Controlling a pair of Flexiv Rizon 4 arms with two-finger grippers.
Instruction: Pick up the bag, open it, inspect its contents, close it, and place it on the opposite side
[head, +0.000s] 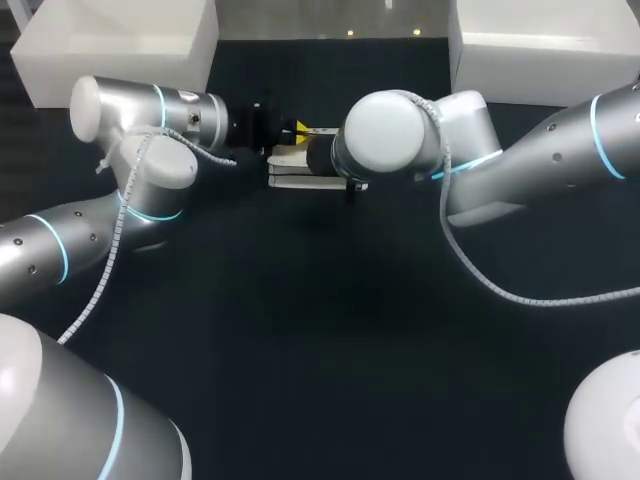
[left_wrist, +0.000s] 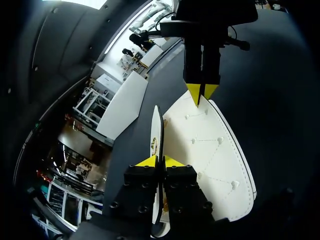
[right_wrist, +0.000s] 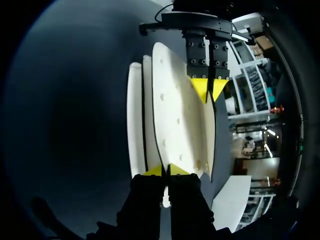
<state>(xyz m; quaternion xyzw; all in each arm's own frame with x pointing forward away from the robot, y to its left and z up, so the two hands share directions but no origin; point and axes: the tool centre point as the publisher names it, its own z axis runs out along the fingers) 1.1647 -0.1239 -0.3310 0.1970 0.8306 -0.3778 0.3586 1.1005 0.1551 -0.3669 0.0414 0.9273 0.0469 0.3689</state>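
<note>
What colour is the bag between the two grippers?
The bag is off-white with scattered small hearts; it shows best in the left wrist view.

We see the bag (left_wrist: 215, 155) as a smooth, cream-white, leather-like sheet with a soft sheen. Fine stitching runs along its edge, and small heart shapes joined by dotted lines mark the panel; whether they are raised or pressed in we cannot tell. A gold-toned fitting (left_wrist: 154, 144) on its thin flap looks like polished metal. Our arms (head: 540, 160) have smooth, satin, silvery shells that look like metal, with glossy blue bands. Each cable (head: 520, 298) wears a ribbed white plastic wrap. Our left gripper (left_wrist: 160, 161) and right gripper (right_wrist: 166, 170) have matt black bodies with dark screw heads and smooth yellow tips, seemingly plastic. The table (head: 320, 350) is dark and matt.
</note>
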